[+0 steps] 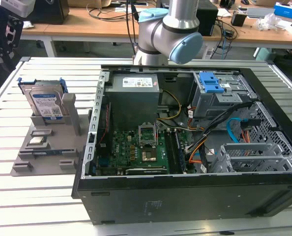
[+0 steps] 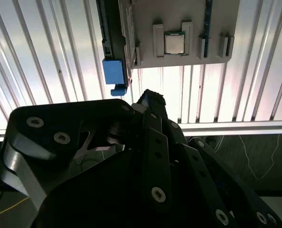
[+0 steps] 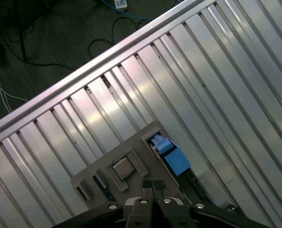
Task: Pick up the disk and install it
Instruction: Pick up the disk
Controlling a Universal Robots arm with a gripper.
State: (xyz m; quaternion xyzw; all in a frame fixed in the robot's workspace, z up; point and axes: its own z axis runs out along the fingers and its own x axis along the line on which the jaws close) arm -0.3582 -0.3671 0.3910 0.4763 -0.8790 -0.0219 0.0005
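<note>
- Disk (image 1: pixel 46 104) is standing upright in the grey holder (image 1: pixel 23 153), toward the slatted table's (image 1: pixel 8 206) far corner on the exterior view's left, and is not being gripped.
- Gripper (image 3: pixel 153 186) is hovering over the holder in the first wrist view, with its fingers drawn together on nothing.
- Computer case (image 1: pixel 185 201) is lying open just beside the holder. By my judgement, both pickup and installation are awaiting completion.

Slatted metal table (image 1: pixel 38 206); wooden benches (image 1: pixel 77 28) behind; dark floor (image 3: pixel 46 28).
</note>
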